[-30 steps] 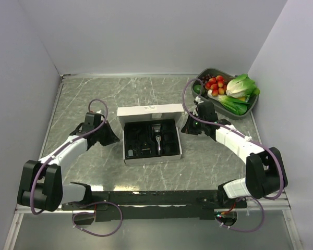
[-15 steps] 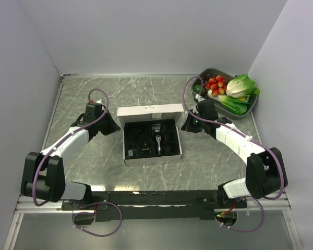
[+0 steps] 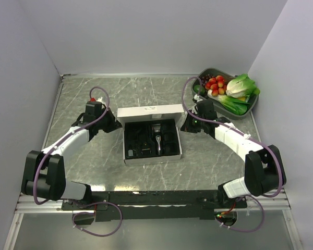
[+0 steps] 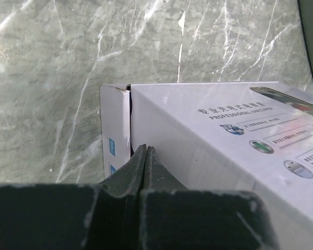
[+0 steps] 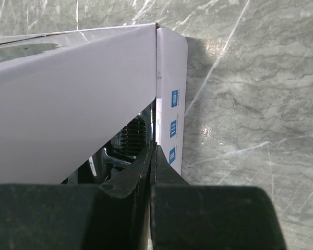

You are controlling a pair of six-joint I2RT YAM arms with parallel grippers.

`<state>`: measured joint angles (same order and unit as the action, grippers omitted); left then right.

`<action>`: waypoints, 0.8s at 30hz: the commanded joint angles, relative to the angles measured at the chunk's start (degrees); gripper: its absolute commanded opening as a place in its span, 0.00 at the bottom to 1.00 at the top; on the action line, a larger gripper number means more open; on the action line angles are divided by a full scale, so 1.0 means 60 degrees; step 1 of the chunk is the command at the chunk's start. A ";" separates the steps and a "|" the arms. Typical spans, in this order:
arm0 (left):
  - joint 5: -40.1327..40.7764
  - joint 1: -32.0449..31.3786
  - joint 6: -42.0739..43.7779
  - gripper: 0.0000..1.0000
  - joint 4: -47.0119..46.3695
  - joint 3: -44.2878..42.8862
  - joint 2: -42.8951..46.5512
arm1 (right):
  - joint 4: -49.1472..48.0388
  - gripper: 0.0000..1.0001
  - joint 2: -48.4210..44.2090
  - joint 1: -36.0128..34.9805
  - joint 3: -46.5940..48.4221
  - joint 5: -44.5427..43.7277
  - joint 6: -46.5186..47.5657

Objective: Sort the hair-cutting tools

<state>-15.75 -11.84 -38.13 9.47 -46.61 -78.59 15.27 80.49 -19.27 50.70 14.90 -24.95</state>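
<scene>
From above, the white box (image 3: 146,111) sat open mid-bench, its lid standing at the far side. The black tray (image 3: 171,136) inside held the clipper (image 3: 158,140). The smaller black pieces were too dark to pick out. No tool lay loose on the bench (image 3: 120,94), so I judged that they were all in the tray and only the box was left to handle. My arms flanked its far corners, with open bench on both sides. The vegetable basket (image 3: 208,76) stood near my right arm.

At my left wrist, the jaws were pressed together, fingertips (image 4: 138,162) at the box's corner seam.

At my right wrist, the jaws were likewise closed, fingertips (image 5: 146,159) against the side flap (image 5: 171,78), with the ribbed tray just inside.
</scene>
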 commanded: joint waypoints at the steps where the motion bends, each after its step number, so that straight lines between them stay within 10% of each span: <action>1: -0.0452 -0.0064 0.0144 0.01 -0.0496 0.0165 0.0236 | -0.0406 0.00 0.0135 -0.0041 0.0340 0.0140 0.0144; 13: 0.0541 -0.0064 -0.0148 0.01 0.0280 0.1015 0.0982 | 0.0019 0.00 -0.0011 -0.0041 0.0208 -0.0475 0.0057; 24: 0.2127 -0.0078 0.0436 0.01 0.2419 -0.1429 0.1628 | 0.0487 0.00 -0.1505 -0.0421 0.0910 -0.1734 0.0481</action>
<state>-6.50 -12.10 -37.69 21.06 -48.07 -71.77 18.15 76.73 -19.79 51.40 7.88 -24.27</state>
